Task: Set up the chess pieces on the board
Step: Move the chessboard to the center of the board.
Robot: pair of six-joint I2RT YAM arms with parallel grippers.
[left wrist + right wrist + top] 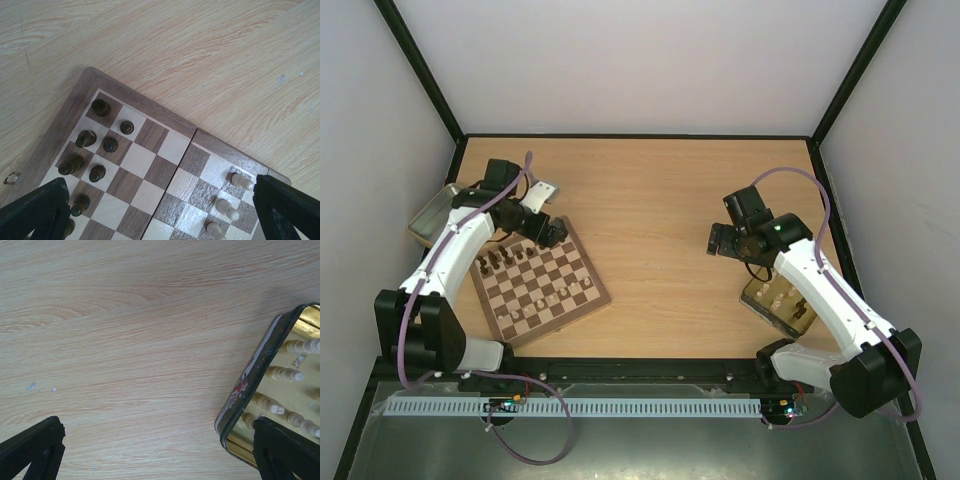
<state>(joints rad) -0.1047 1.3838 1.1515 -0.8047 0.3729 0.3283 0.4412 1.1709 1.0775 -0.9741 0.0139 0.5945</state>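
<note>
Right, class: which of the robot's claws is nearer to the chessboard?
Left. The left claw hangs open above the far corner of the board, beside the dark pieces. The right claw is off to the right over bare table, next to the tin of cream pieces.

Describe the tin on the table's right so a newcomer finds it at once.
Start at the wooden table and look to its near right edge, beneath the right arm. There lies the tin, gold inside and holding cream chess pieces, unlike the grey tray far left.

No readable text, labels or numbers anywhere.
</note>
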